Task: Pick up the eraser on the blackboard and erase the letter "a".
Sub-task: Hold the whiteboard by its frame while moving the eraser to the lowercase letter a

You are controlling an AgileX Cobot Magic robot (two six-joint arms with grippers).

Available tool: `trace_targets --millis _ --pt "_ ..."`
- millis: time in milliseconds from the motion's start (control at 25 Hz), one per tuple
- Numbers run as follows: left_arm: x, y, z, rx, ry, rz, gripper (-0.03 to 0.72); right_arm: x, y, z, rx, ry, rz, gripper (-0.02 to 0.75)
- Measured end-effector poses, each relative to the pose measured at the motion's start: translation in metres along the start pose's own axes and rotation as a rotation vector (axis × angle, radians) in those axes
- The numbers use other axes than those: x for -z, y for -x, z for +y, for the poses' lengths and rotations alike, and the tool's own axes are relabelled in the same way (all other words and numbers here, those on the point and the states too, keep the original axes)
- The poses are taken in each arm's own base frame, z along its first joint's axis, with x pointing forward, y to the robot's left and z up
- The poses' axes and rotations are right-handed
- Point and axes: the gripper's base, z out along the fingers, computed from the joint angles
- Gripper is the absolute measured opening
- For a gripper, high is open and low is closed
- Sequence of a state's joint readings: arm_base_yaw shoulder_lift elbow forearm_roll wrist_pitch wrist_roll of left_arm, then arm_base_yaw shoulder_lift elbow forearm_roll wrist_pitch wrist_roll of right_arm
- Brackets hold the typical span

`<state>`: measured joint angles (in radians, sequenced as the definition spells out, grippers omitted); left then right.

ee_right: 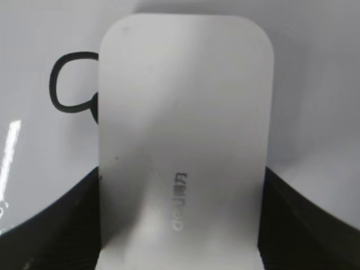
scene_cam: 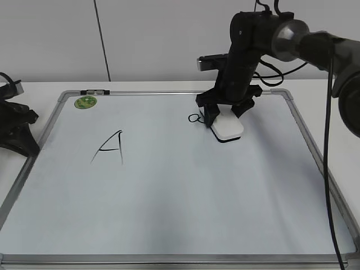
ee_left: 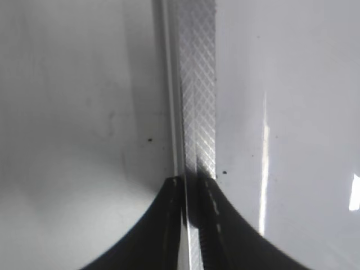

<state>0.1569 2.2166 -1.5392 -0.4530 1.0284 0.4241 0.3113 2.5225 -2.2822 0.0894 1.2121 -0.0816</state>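
Observation:
The blackboard (scene_cam: 169,185) is a white board with a silver frame lying flat on the table. My right gripper (scene_cam: 226,114) is shut on the white eraser (scene_cam: 228,127), which rests on the board; the eraser fills the right wrist view (ee_right: 183,124) between the two black fingers (ee_right: 180,225). The small letter "a" (scene_cam: 194,118) lies just left of the eraser; in the right wrist view the letter "a" (ee_right: 67,84) is partly covered by the eraser's left edge. My left gripper (ee_left: 191,225) is shut and empty over the board's left frame (ee_left: 197,84).
A large capital "A" (scene_cam: 109,147) is drawn left of centre. A round green sticker (scene_cam: 85,102) sits at the board's far left corner. The left arm (scene_cam: 14,126) rests at the left edge. A cable (scene_cam: 329,169) hangs down on the right.

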Motion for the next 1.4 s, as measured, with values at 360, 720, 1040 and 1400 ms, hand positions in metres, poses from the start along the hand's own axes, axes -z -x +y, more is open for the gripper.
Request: trace_targets --millis 360,720,1040,1400 --pt "0.000 0.000 0.000 0.000 0.000 0.000 0.058 -0.006 0.005 0.027 0.061 -0.007 -0.036 0.540" --pt "0.000 0.000 0.000 -0.001 0.001 0.001 0.059 -0.011 0.004 0.065 0.157 0.006 -0.047 0.540" --pt "0.000 0.000 0.000 -0.001 0.001 0.001 0.060 -0.010 0.005 0.065 0.167 -0.011 -0.051 0.540" --pt "0.000 0.000 0.000 -0.002 0.003 0.001 0.060 -0.007 0.008 0.057 0.123 -0.035 -0.038 0.540"
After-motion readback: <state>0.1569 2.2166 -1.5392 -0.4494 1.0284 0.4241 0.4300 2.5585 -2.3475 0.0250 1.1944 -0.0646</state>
